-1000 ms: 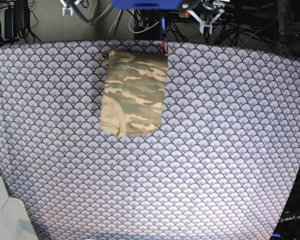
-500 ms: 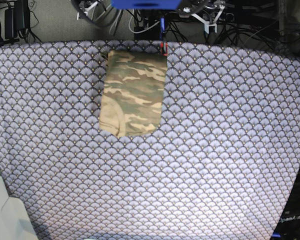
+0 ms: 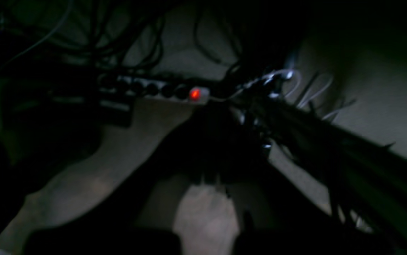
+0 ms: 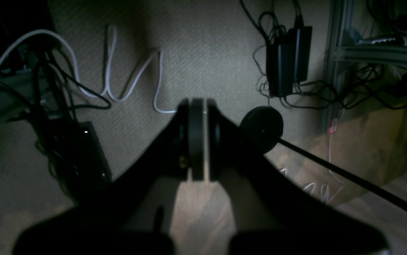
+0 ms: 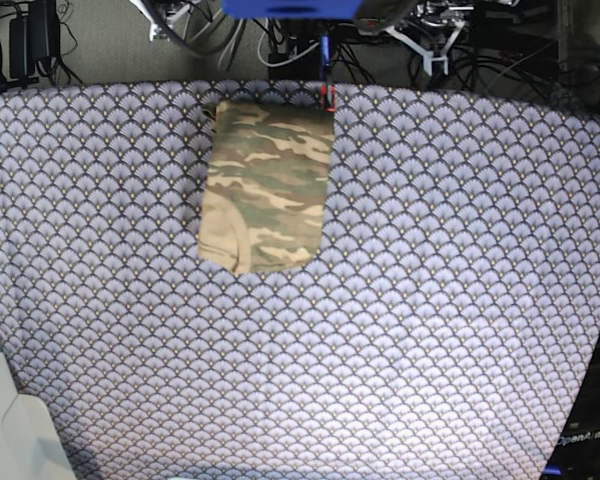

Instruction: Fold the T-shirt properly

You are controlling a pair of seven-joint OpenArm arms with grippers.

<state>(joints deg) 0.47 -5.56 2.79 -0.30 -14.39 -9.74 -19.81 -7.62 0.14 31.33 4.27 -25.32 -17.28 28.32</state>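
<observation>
The T-shirt [image 5: 267, 185], in camouflage print, lies folded into a narrow upright rectangle on the fan-scale tablecloth [image 5: 430, 300], near the table's far edge and left of centre. Neither gripper is over it. In the right wrist view my right gripper [image 4: 198, 141] is shut with its jaws pressed together and nothing between them, pointing at the carpeted floor behind the table. In the dark left wrist view my left gripper [image 3: 210, 148] is a black silhouette with its jaws together, also aimed at the floor.
Behind the table are tangled cables, a power strip [image 3: 154, 90] with a red light, a black adapter [image 4: 288, 60] and a white cable [image 4: 118, 71]. A black disc [image 4: 261, 129] sits beside the right fingers. A white object [image 5: 10, 430] stands at the table's near left corner.
The arm parts at the top edge of the base view have shifted slightly behind the table. The T-shirt has not moved.
</observation>
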